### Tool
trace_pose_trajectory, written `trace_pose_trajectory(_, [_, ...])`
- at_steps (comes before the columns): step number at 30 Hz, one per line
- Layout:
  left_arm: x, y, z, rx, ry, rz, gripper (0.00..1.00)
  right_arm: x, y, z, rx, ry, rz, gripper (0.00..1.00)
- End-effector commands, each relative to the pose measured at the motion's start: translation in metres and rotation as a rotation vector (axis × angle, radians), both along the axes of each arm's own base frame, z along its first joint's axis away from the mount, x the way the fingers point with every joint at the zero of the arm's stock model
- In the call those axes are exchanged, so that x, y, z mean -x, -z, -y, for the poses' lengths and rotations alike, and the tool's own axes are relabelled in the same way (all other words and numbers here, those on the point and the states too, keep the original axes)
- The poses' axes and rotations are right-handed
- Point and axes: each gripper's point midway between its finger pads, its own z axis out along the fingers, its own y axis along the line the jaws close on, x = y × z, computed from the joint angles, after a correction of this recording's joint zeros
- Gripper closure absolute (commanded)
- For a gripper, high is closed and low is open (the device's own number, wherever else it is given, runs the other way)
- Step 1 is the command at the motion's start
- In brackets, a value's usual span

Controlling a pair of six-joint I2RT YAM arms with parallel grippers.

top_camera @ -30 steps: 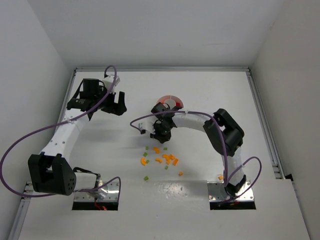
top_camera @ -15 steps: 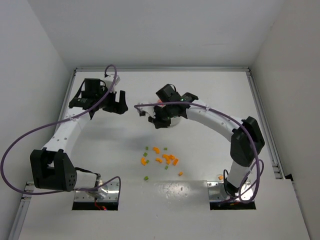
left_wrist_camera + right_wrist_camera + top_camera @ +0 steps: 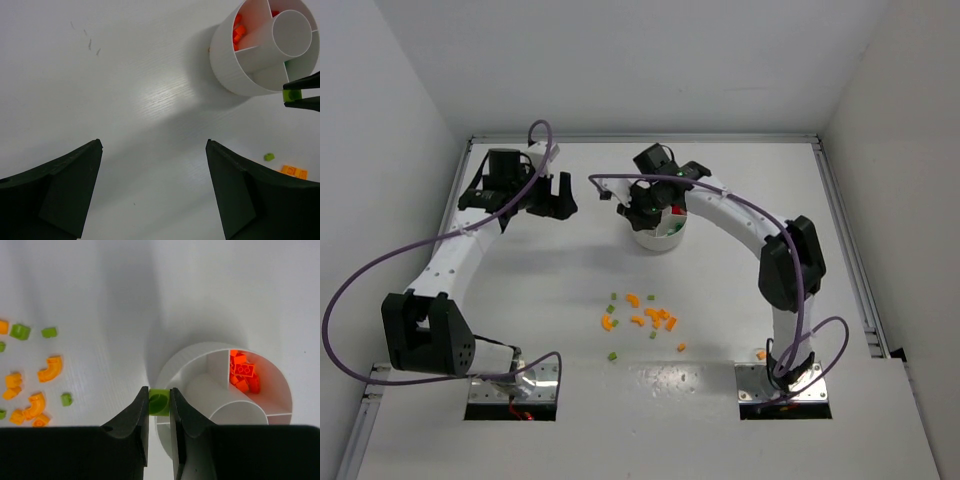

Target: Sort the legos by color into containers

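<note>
**Finding.** The right gripper (image 3: 159, 396) is clamped on one green brick (image 3: 160, 404), pinched between both fingers. In the right wrist view the brick hangs at 9 o'clock of the dish (image 3: 225, 65), right over the outer rim and not clearly inside any wedge. The red bricks (image 3: 242, 374) fill the wedge at 1 o'clock. The central cup (image 3: 291, 32) looks empty. We cannot confirm from these views which wedge is meant for green.

**Left arm.** The left gripper (image 3: 154, 145) hangs with its jaws spread wide and nothing between them, above bare counter (image 3: 125, 75) and well apart from the dish.

**Remaining stock.** The loose legos (image 3: 645, 318), orange and green, lie on the counter at 6 o'clock of the dish in the top view.

**Recommendation.** We judge the step in hand to be the drop of the green brick.
- A release here risks the brick striking the rim and bouncing out onto the counter.
- We advise carrying it toward 3 o'clock until it sits wholly over a wedge floor, away from the red wedge and the dividing walls.
- The gripper then needs to come down low and part its fingers only a little, because so small a piece may skip out.
</note>
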Motion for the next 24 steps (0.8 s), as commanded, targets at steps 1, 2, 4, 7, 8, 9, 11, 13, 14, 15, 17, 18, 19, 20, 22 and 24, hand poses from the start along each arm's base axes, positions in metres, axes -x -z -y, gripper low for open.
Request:
trace_pose_trajectory(1, [-0.009,-0.021,0.004,0.026,0.007,0.058,0.09,-0.019,-0.014,0.002,-0.013,0.021,0.040,0.92])
trace_pose_trajectory(2, [-0.009,-0.021,0.004,0.026,0.007,0.058,0.09,-0.021,-0.013,0.004,-0.004,0.029,0.047,0.92])
trace_pose_trajectory(4, [-0.010,-0.018,0.004,0.025,0.007,0.049,0.09,-0.026,-0.007,0.009,0.016,0.037,0.050,0.92])
trace_pose_trajectory(7, [-0.010,-0.018,0.004,0.025,0.007,0.049,0.09,-0.033,-0.005,0.013,0.027,0.044,0.060,0.88])
trace_pose_trajectory(8, [-0.010,-0.018,0.004,0.025,0.007,0.049,0.09,-0.034,-0.005,0.014,0.034,0.049,0.066,0.85])
trace_pose_trajectory(9, [-0.010,-0.018,0.004,0.025,0.007,0.049,0.09,-0.036,-0.001,0.013,0.037,0.041,0.070,0.84])
trace_pose_trajectory(11, [-0.010,-0.018,0.004,0.025,0.007,0.049,0.09,-0.041,0.004,0.019,0.051,0.057,0.067,0.81])
trace_pose_trajectory(13, [-0.010,-0.018,0.004,0.025,0.007,0.049,0.09,-0.043,0.003,0.017,0.048,0.050,0.079,0.76])
trace_pose_trajectory(14, [-0.010,-0.018,0.004,0.025,0.007,0.049,0.09,-0.044,0.008,0.019,0.061,0.055,0.077,0.74])
trace_pose_trajectory(15, [-0.010,-0.018,0.004,0.025,0.007,0.049,0.09,-0.044,0.008,0.019,0.061,0.055,0.077,0.68])
trace_pose_trajectory(17, [-0.011,-0.018,0.003,0.019,-0.001,0.050,0.09,-0.046,0.007,0.018,0.056,0.056,0.085,0.62])
trace_pose_trajectory(18, [-0.011,-0.018,0.003,0.019,-0.001,0.050,0.09,-0.046,0.007,0.018,0.056,0.056,0.085,0.57])
trace_pose_trajectory(19, [-0.011,-0.018,0.002,0.013,0.005,0.053,0.09,-0.046,0.007,0.018,0.056,0.056,0.085,0.56])
trace_pose_trajectory(20, [-0.011,-0.018,0.002,0.013,0.005,0.054,0.09,-0.046,0.001,0.018,0.048,0.056,0.094,0.56])
trace_pose_trajectory(22, [-0.013,-0.020,0.002,0.015,0.005,0.087,0.09,-0.049,-0.003,0.021,0.040,0.066,0.107,0.54])
trace_pose_trajectory(24, [-0.009,-0.022,0.002,0.017,0.005,0.110,0.09,-0.045,-0.001,0.024,0.043,0.073,0.094,0.54])
